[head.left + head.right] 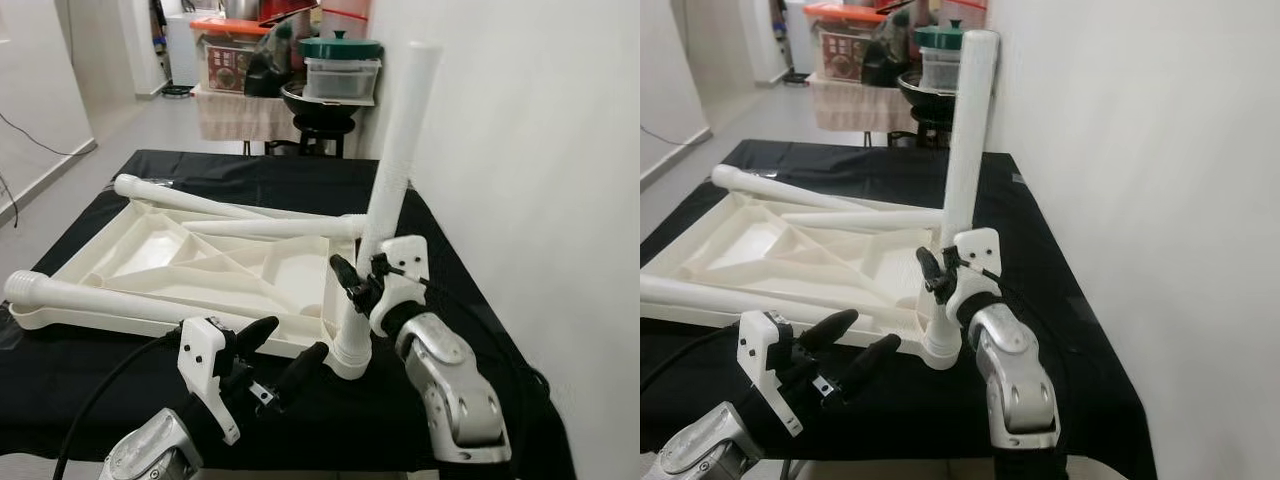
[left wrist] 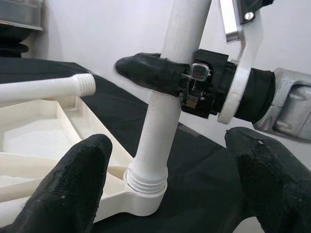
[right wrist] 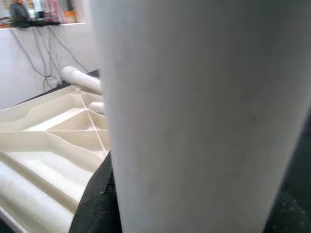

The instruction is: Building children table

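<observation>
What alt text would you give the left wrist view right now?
The right gripper is shut on an upright white table leg whose threaded foot sits in the corner socket of the upturned tabletop. The left gripper's open black fingers flank it, not touching.

White leg (image 3: 194, 116) close up; ribbed tabletop underside (image 3: 53, 141) behind; black finger (image 3: 97, 204) against leg.

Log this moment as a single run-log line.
right gripper: shut on upright leg | leg in tabletop corner socket | left gripper: open
</observation>
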Motion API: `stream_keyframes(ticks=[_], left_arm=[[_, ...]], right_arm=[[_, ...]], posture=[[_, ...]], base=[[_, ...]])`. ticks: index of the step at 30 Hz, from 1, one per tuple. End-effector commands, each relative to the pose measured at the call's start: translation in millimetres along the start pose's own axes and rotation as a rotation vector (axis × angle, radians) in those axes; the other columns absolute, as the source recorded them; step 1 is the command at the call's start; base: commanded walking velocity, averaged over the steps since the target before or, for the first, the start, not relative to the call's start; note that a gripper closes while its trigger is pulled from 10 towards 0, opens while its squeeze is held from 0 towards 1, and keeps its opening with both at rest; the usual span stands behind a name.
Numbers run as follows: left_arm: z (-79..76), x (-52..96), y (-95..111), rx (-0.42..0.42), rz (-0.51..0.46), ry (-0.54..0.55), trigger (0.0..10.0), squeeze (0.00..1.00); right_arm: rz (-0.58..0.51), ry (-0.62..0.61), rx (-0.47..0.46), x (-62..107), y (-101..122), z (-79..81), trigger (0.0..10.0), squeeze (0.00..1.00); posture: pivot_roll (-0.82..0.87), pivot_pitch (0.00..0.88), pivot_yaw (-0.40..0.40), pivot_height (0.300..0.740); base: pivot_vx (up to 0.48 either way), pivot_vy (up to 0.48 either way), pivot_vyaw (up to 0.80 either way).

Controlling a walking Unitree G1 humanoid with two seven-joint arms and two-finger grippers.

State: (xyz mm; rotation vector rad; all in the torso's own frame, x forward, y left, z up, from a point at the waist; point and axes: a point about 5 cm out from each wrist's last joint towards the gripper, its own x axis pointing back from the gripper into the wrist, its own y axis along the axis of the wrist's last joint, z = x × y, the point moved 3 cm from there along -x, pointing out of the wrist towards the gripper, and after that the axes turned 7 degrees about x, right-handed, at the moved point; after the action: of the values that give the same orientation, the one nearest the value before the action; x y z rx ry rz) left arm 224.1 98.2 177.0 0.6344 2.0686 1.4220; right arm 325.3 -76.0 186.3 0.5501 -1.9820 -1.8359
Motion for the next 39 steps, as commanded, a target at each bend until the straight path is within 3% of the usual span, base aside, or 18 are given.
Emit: stream_keyframes(ticks=[1,3,5,6,9,12,13,14,15,16,24,28,30,32,33,35,38,39], left_arm=[[-1.6,-3.7,0.5,0.004,-0.007,-0.011,10.0,0.00],[-2.4,-5.4,12.8,0.059,-0.062,-0.022,10.0,0.00],[-4.5,-4.5,20.5,0.110,-0.095,-0.023,10.0,0.00],[-8.8,-2.7,19.0,0.096,-0.084,-0.023,10.0,0.00],[-11.2,-0.6,17.5,0.084,-0.076,-0.014,10.0,0.00],[-12.4,0.4,14.5,0.065,-0.068,-0.007,10.0,0.00],[-5.8,-0.8,10.9,0.054,-0.055,0.011,10.0,0.00],[2.4,-0.5,8.2,0.065,-0.051,0.037,10.0,0.00],[2.4,-0.5,8.2,0.065,-0.051,0.037,10.0,0.00],[11.9,2.9,1.9,0.078,-0.025,0.061,10.0,0.00],[5.2,2.1,0.5,0.066,-0.004,0.041,10.0,0.00],[5.1,3.3,1.1,0.071,-0.006,0.047,10.0,0.00],[3.7,3.8,2.4,0.068,-0.008,0.040,10.0,0.00],[3.7,3.9,3.0,0.067,-0.010,0.035,10.0,0.00],[4.5,3.9,4.0,0.068,-0.011,0.035,10.0,0.00],[5.2,4.0,5.3,0.069,-0.013,0.035,10.0,0.00],[5.3,4.0,5.6,0.070,-0.013,0.035,10.0,0.00],[5.2,3.4,4.6,0.070,-0.010,0.031,10.0,0.00]], right_arm=[[0.001,0.180,-0.068,-4.6,-1.3,23.2,10.0,1.00],[-0.100,0.434,0.019,3.1,25.9,39.7,10.0,1.00],[-0.155,0.609,0.123,13.1,40.3,40.0,10.0,1.00],[-0.155,0.684,0.151,15.8,43.1,35.8,10.0,0.00],[-0.159,0.749,0.182,18.3,45.5,31.2,10.0,0.00],[-0.140,0.846,0.170,12.1,47.8,13.9,10.0,0.00],[-0.125,0.874,0.152,5.5,46.4,6.2,10.0,0.00],[-0.109,0.893,0.131,-0.5,44.2,0.9,6.5,0.00],[-0.109,0.893,0.131,-0.5,44.2,0.9,6.5,0.00],[-0.086,0.941,0.077,-4.4,39.5,-3.3,0.0,0.00],[-0.075,0.957,0.043,-2.2,29.6,-6.6,0.0,0.00],[-0.080,0.873,0.066,1.2,24.8,-9.9,0.0,0.00],[-0.050,0.612,0.078,-3.3,12.3,-12.3,0.0,0.00],[-0.015,0.117,0.042,-19.3,1.0,-23.2,0.0,0.00],[0.032,0.056,-0.020,-13.1,-15.0,0.7,0.0,0.00],[0.076,0.000,-0.099,-0.6,-27.5,27.5,0.0,0.00],[0.084,-0.014,-0.115,2.3,-29.1,32.2,0.0,0.00],[0.085,-0.060,-0.080,0.9,-28.3,21.8,0.0,0.00]], posture=[[-0.05,0.000,-0.084,0.740],[-0.05,0.000,-0.077,0.740],[-0.05,0.000,-0.063,0.740],[-0.05,0.000,-0.058,0.740],[-0.05,0.000,-0.057,0.740],[-0.01,0.000,-0.073,0.740],[-0.01,0.000,-0.073,0.740],[-0.02,0.000,-0.070,0.740],[-0.02,0.000,-0.070,0.740],[-0.02,0.000,-0.074,0.740],[-0.02,0.000,-0.076,0.740],[-0.02,0.000,-0.077,0.740],[-0.03,0.000,-0.087,0.740],[-0.03,0.000,-0.087,0.740],[-0.05,0.000,-0.072,0.740],[-0.05,0.000,-0.072,0.740],[-0.05,0.000,-0.072,0.740],[-0.06,0.000,-0.068,0.740]], base=[[0.000,0.000,0.00],[0.000,0.000,0.00],[0.000,0.000,0.00],[0.000,0.000,0.00],[0.000,0.000,0.00],[0.000,0.000,0.00],[0.000,0.000,0.00],[0.000,0.000,0.00],[0.000,0.000,0.00],[0.000,0.000,0.00],[0.000,0.000,0.00],[0.000,0.000,0.00],[0.000,0.000,0.00],[0.000,0.000,0.00],[0.000,0.000,0.00],[0.000,0.000,0.00],[0.000,0.000,0.00],[0.000,0.000,0.00]])
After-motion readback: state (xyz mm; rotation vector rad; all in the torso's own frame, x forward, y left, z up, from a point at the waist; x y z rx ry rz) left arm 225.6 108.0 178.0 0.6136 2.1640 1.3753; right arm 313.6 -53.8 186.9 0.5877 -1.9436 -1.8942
